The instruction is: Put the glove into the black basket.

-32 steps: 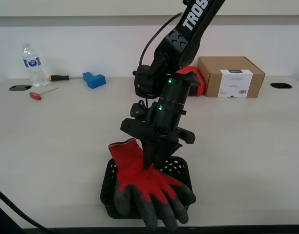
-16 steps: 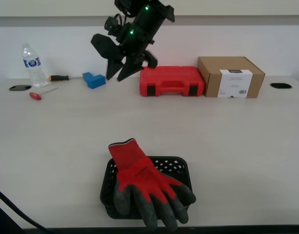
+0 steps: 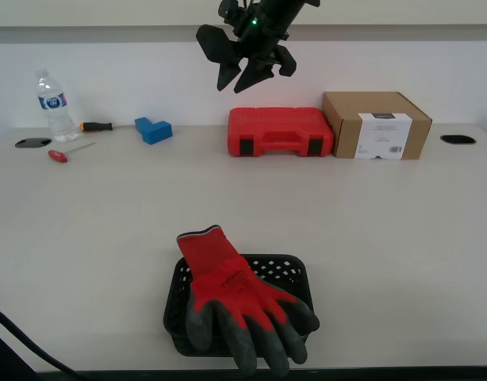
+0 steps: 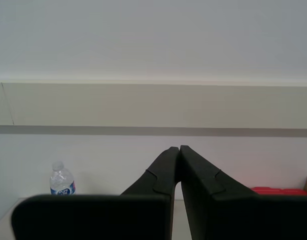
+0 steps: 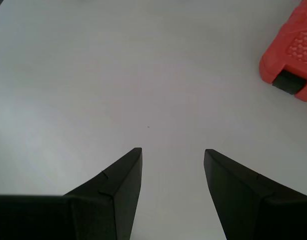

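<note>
The red glove [image 3: 235,298] with dark grey fingers lies across the black basket [image 3: 289,270] near the table's front edge. Its cuff sticks up over the far left rim and its fingers hang over the front rim. My first gripper [image 3: 236,86] is open and empty, high above the back of the table and far from the glove. In the first wrist view it [image 5: 171,152] looks down on bare tabletop. My second gripper [image 4: 179,148] is shut and empty, facing the wall. It does not show in the exterior view.
A red tool case [image 3: 279,132] and a cardboard box [image 3: 376,125] stand at the back. A water bottle [image 3: 53,107], a blue block [image 3: 153,129] and two screwdrivers [image 3: 69,151] are at the back left.
My first gripper let go of the glove at the basket, rose high above the table, then shifted toward the exterior view's right. The glove stays draped over the basket.
</note>
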{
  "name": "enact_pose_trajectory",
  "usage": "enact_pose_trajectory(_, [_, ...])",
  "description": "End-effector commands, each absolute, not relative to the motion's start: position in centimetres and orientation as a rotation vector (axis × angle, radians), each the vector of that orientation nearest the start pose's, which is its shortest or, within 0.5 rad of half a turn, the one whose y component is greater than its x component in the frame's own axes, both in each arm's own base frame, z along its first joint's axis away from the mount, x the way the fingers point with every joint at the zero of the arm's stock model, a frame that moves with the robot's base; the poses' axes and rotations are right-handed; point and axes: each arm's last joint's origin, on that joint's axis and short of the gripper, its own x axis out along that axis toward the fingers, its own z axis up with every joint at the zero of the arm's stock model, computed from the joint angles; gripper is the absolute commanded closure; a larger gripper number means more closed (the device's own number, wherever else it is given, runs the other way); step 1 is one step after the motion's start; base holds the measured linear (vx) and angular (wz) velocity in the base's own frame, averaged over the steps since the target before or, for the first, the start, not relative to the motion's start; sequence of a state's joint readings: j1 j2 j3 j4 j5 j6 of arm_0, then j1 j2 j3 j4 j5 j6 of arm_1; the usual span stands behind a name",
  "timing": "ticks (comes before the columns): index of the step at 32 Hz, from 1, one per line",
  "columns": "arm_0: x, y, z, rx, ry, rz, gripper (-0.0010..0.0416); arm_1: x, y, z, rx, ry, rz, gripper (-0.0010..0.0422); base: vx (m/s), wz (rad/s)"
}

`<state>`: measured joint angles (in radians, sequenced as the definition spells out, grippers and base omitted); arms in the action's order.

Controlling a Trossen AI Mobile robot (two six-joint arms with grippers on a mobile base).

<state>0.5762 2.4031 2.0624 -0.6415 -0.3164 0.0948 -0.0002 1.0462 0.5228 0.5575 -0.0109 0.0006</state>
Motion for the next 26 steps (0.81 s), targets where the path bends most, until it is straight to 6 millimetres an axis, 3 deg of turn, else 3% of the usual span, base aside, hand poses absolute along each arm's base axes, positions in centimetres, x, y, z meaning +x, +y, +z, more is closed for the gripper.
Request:
enact_pose_trajectory(1, [43.13, 29.07, 17.81, -0.046, 1.033, 0.769, 0.0234, 22.67, 0.02, 26.54, 0.0, -0.039, 0.01, 0.0412, 0.0, 0.0])
enact_pose_trajectory(26, [43.15, 29.09, 17.83, -0.046, 1.029, 0.77, 0.0234, 22.67, 0.02, 26.54, 0.0, -0.039, 0.01, 0.0412, 0.0, 0.0])
